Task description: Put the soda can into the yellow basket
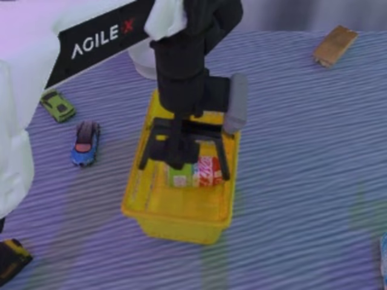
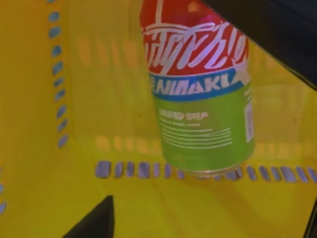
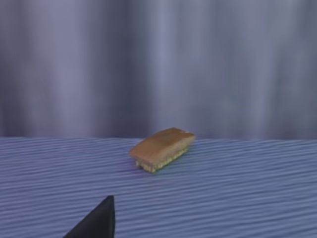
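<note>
The soda can (image 1: 195, 173) lies on its side on the floor of the yellow basket (image 1: 175, 220), red and white end to the right, green end to the left. My left gripper (image 1: 185, 164) hangs low inside the basket, open, one finger on each side of the can and neither pressing on it. In the left wrist view the can (image 2: 200, 94) fills the middle above the yellow basket floor (image 2: 99, 124), and the open gripper (image 2: 205, 220) shows dark fingertips (image 2: 99, 220) spread wide. My right arm is parked out of the top view; its fingertip (image 3: 101, 218) shows.
A green toy car (image 1: 57, 106) and a blue toy car (image 1: 86, 143) sit left of the basket. A white bowl (image 1: 141, 60) is half hidden behind the left arm. A wooden brush (image 1: 334, 45) (image 3: 162, 148) lies far right. A dark object (image 1: 11, 257) sits at the front left corner.
</note>
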Controlling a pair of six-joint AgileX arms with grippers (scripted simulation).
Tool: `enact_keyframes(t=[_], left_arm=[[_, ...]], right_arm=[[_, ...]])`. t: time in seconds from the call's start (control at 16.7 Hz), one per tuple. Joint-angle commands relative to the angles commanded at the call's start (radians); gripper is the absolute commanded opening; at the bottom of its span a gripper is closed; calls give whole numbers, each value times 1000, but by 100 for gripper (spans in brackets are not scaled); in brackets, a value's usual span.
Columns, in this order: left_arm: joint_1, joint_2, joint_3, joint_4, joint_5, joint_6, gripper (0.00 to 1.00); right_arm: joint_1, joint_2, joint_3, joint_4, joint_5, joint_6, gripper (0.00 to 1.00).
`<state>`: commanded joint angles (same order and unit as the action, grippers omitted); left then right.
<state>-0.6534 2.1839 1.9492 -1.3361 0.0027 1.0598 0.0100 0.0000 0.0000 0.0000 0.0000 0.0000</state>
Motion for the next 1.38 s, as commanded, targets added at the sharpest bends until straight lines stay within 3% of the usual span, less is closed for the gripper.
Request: enact_keyframes(t=[0.78, 1.38], left_arm=[[0, 0, 0, 0, 0, 0, 2], [0, 0, 0, 0, 0, 0, 0]], right_arm=[[0, 0, 0, 0, 0, 0, 100], [0, 0, 0, 0, 0, 0, 100]])
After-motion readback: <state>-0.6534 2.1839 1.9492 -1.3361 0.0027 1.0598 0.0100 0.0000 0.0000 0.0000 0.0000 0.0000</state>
